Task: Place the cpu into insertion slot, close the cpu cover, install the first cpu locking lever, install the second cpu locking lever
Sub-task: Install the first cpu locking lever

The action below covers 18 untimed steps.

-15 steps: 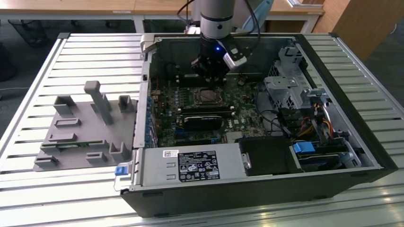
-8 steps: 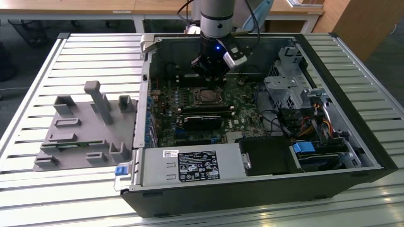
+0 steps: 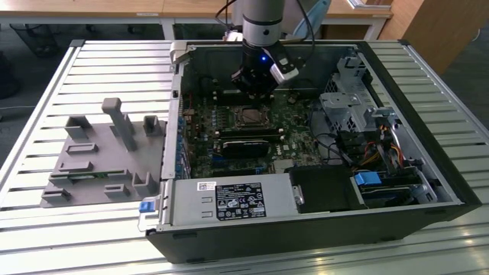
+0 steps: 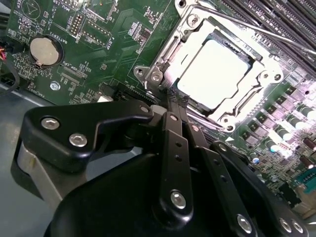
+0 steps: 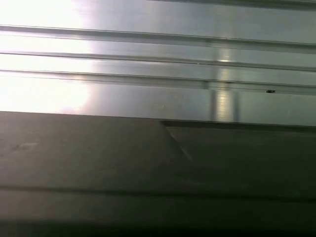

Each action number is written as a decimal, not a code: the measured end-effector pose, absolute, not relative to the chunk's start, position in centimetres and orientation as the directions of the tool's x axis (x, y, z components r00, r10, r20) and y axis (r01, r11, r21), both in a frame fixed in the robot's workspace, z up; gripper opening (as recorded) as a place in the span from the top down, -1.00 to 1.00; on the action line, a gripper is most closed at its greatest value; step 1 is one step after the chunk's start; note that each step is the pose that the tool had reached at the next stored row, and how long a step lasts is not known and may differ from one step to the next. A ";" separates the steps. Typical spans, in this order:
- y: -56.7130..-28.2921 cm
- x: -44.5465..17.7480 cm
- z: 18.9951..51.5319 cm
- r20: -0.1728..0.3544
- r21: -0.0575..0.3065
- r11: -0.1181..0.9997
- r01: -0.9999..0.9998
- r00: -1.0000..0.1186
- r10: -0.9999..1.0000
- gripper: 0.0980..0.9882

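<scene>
The cpu (image 4: 217,66), a flat silver-grey square, lies in the insertion slot (image 3: 250,116) on the green board. The cpu cover (image 4: 254,96), a silver frame with a cut-out centre, lies flat around the chip. A thin metal locking lever (image 4: 276,33) runs along the far side of the socket. My gripper (image 4: 176,97) hangs just over the socket's near corner, by the silver rim (image 4: 150,74). Its two thin black fingers (image 4: 170,133) are pressed together, and nothing shows between them. In the exterior view the gripper (image 3: 255,96) stands just behind the socket inside the open case.
Long black memory slots (image 4: 281,12) lie past the socket, and a coin battery (image 4: 44,49) sits on the board. The case holds a power supply (image 3: 229,200) and a drive cage (image 3: 347,109). A grey fixture (image 3: 107,154) rests on the slatted table (image 5: 148,64).
</scene>
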<state>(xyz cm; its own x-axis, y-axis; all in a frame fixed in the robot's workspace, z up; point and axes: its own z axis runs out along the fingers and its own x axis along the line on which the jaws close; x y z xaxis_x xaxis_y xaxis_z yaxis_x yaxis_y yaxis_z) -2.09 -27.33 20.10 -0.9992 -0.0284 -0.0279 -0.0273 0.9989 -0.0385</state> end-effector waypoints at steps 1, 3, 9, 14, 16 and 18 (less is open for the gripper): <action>-27.3 -2.1 20.1 -0.028 -0.039 0.999 -0.026 -0.999 -0.027 0.98; -27.3 -2.1 20.0 -0.028 -0.039 0.999 -0.025 -0.999 -0.026 0.98; -27.2 -2.1 19.8 -0.028 -0.039 0.999 -0.022 -0.999 -0.023 0.98; -27.2 -2.1 19.8 -0.028 -0.039 0.999 -0.020 -0.999 -0.021 0.98; -27.2 -2.1 19.8 -0.028 -0.039 0.999 -0.020 -0.999 -0.021 0.98; -27.2 -2.1 19.8 -0.028 -0.039 0.999 -0.020 -0.999 -0.021 0.98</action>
<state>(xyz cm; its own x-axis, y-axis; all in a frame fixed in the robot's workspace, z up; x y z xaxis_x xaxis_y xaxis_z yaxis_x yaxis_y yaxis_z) -2.07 -27.19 19.83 -0.9994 -0.0213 -0.0279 -0.0202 0.9991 -0.0386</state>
